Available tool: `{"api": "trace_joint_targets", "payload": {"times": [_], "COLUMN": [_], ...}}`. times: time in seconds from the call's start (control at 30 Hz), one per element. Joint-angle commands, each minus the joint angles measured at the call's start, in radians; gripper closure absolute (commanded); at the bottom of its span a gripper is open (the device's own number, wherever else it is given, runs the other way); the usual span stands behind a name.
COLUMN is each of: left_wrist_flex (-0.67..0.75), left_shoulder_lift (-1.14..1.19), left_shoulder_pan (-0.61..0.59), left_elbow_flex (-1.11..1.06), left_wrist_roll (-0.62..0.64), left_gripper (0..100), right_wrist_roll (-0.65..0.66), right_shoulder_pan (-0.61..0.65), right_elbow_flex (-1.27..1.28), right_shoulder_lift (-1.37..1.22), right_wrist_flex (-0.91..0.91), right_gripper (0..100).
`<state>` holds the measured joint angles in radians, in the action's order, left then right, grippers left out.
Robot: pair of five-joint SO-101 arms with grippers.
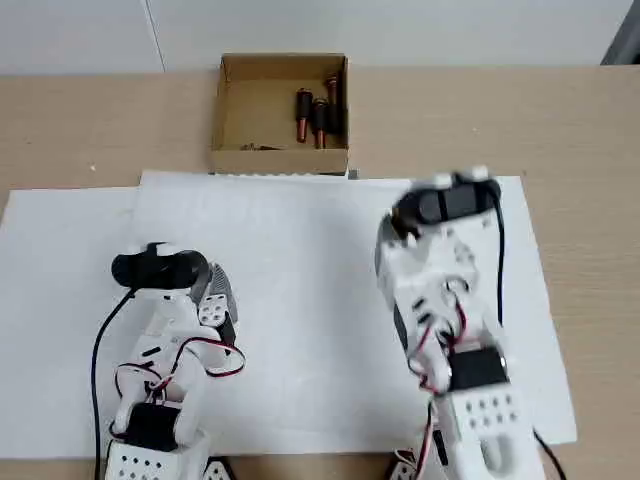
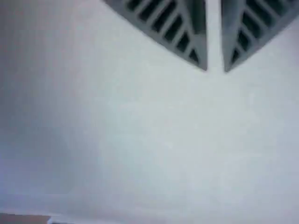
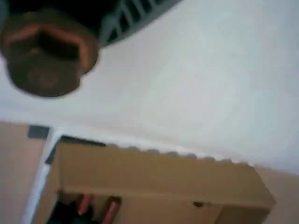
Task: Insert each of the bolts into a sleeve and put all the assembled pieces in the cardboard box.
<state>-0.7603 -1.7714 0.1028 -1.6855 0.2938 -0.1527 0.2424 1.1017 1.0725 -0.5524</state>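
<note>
Copper-coloured hex-head metal bolt is clamped in right gripper, head facing the wrist camera; shank hidden. Right arm hovers over white paper sheet, at 5 o'clock from open brown cardboard box, near its front wall. Box sits at 12 o'clock on light wooden table and holds several copper bolts in black sleeves, bunched toward its 2 o'clock corner. Left gripper is at 8 o'clock over the paper, jaws closed to a thin slit, nothing held.
</note>
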Motion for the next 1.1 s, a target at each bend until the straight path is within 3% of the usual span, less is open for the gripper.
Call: {"api": "trace_joint_targets", "payload": {"times": [0.0,0.17,0.73,1.07], "left_wrist_flex": [-0.014,-0.077,-0.091,-0.091], "left_shoulder_lift": [-0.008,-0.008,-0.012,-0.012], "left_shoulder_pan": [-0.003,0.000,0.002,0.002], "left_elbow_flex": [0.002,0.002,0.002,0.002], "left_wrist_roll": [-0.011,-0.011,-0.006,-0.006], "left_gripper": [99,99,99,99], "right_wrist_roll": [0.054,0.141,0.422,0.562], "right_shoulder_pan": [-0.012,-0.007,0.079,0.154], "right_elbow_flex": [-0.186,-0.437,-1.524,-1.932], "right_shoulder_lift": [-0.222,-0.533,-1.512,-1.929], "right_wrist_flex": [0.094,0.185,0.188,0.182], "right_gripper": [99.6,99.6,99.6,99.5]}}
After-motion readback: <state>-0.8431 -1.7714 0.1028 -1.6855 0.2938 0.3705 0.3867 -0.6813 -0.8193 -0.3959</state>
